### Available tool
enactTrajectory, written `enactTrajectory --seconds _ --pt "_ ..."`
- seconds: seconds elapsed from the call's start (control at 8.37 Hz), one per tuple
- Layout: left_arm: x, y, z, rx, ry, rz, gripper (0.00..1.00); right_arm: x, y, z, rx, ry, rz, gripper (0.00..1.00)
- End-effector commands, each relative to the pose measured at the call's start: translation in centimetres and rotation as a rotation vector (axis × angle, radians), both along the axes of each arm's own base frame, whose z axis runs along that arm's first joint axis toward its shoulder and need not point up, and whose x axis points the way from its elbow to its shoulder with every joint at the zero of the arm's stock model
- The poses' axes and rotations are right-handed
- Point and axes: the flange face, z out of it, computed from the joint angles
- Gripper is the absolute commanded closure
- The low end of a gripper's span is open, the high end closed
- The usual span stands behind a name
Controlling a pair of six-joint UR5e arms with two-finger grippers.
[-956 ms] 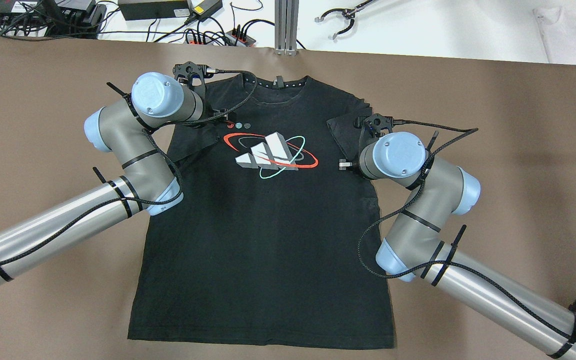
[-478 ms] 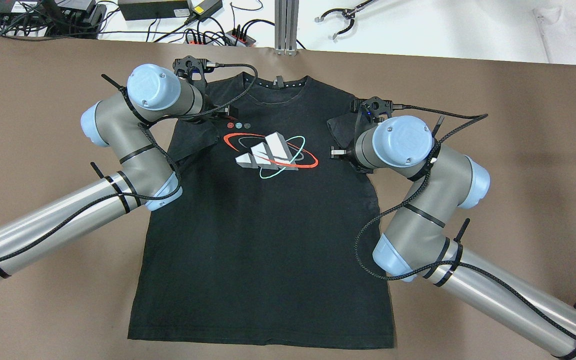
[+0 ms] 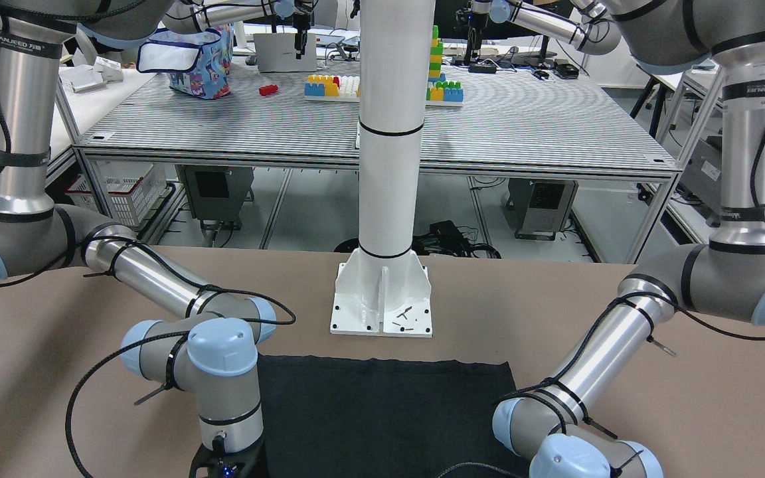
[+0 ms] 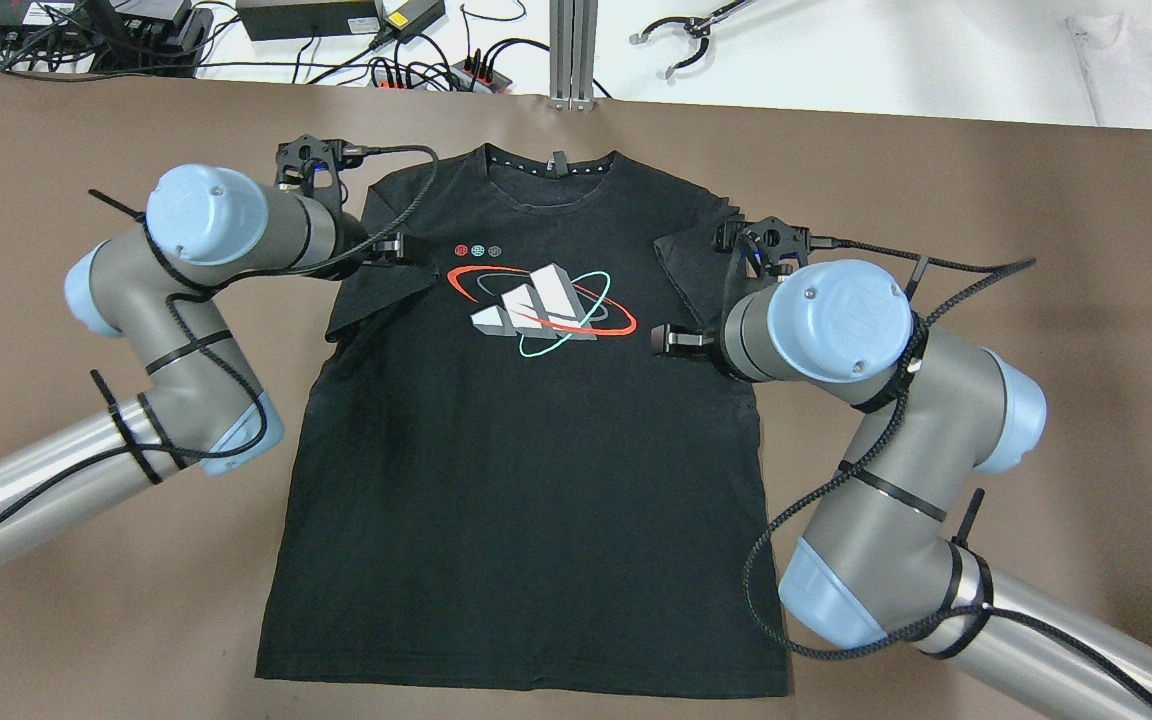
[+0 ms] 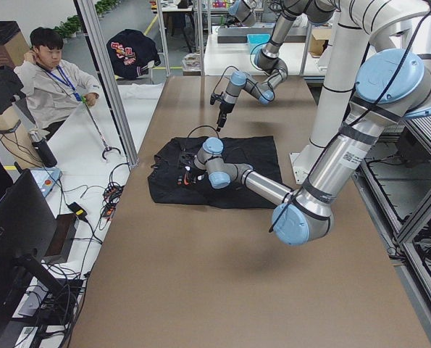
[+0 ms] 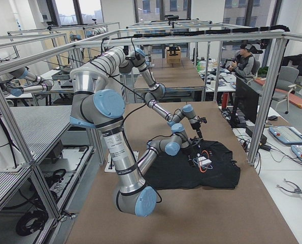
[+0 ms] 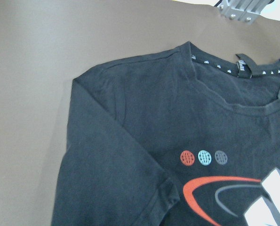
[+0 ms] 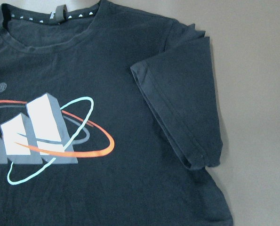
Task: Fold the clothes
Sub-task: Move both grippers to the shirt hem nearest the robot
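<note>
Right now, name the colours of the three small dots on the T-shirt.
The T-shirt's dots are red, teal, grey; clearest in left wrist view.

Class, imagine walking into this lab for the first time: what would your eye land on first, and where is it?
The black T-shirt lies spread flat on the brown table, its red, white and teal logo bright on the chest. Both sleeves are folded in over the body, and the left arm and right arm lean over one shoulder each.
</note>
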Motion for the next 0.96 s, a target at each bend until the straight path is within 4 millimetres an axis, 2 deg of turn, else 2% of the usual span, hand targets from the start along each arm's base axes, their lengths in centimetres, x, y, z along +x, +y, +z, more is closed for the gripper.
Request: enactTrajectory --seconds 0.0,0.12,0.24,0.36,0.48,0.6,0.84 --pt "-4.6 11.4 3.1 -0.060 0.089 0.004 0.00 -0.1 6.8 0.6 -0.080 -0.074 0.002 0.05" --pt "-5.6 16.0 3.7 -0.137 0.144 0.011 0.00 -0.1 8.4 0.9 -0.172 -0.125 0.075 0.06" --pt "-7.0 19.8 3.6 -0.196 0.187 0.021 0.00 -0.3 11.1 0.6 -0.205 -0.160 0.080 0.06" --pt "-7.1 23.6 4.6 -0.210 0.176 0.023 0.00 -0.3 14.0 1.2 -0.215 -0.165 0.086 0.06" --pt "-6.0 27.7 5.5 -0.214 0.154 0.022 0.00 -1.3 17.1 2.5 -0.210 -0.146 0.084 0.06" --pt "-5.0 30.8 6.3 -0.245 0.145 0.045 0.00 -2.0 19.5 3.8 -0.224 -0.136 0.099 0.06" --pt "-3.6 37.0 9.1 -0.255 0.076 0.077 0.00 -1.3 23.4 6.1 -0.242 -0.104 0.077 0.06"
